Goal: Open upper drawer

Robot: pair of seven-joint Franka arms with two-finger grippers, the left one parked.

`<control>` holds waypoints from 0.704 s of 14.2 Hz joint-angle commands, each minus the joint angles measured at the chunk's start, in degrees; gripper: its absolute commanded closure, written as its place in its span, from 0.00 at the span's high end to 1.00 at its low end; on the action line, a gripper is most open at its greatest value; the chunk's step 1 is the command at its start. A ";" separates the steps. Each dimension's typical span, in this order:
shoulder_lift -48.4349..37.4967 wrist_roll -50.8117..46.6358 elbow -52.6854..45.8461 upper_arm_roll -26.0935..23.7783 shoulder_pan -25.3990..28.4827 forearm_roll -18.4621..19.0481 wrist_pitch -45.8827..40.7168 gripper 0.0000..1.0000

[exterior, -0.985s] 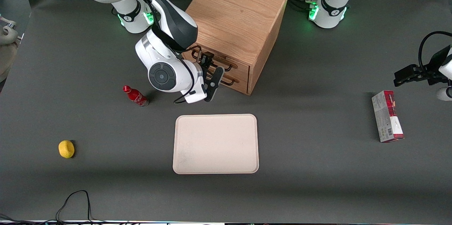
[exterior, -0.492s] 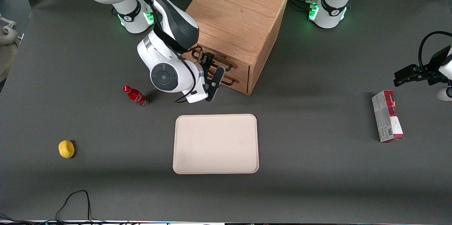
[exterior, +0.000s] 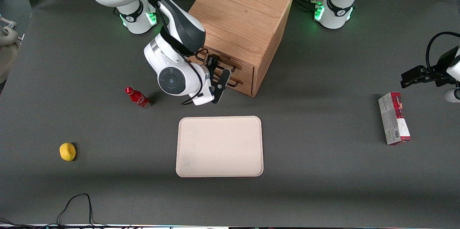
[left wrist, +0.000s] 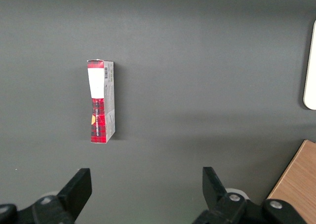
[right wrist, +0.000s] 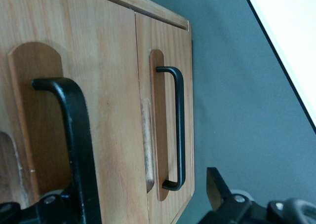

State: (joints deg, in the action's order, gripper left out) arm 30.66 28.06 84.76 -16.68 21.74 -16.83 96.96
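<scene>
- Front view: an oak cabinet (exterior: 241,24) stands on a dark matte table. The gripper (exterior: 216,76) sits right at the cabinet's drawer face, fingers spread, level with the upper drawer (exterior: 225,64). A beige tray (exterior: 219,146) lies nearer the camera than the cabinet.
- Right wrist view: the upper handle (right wrist: 74,135), a thick black wire bar, runs lengthwise close to one finger (right wrist: 215,189); whether it lies between the fingers is unclear. The lower handle (right wrist: 177,130) sits beside it on grained oak.
- Left wrist view: a red-and-white box, the tray's edge and a corner of the cabinet.
</scene>
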 commanded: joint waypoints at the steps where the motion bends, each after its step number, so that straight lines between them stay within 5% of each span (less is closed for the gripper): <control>1: 0.46 1.47 -0.47 0.95 0.58 -0.49 0.78 1.00; 10: 1.60 3.84 -2.58 1.30 -2.13 -0.75 1.22 1.00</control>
State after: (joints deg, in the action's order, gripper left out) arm 30.82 30.18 84.20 -15.58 20.85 -16.83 98.20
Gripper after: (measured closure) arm 0.000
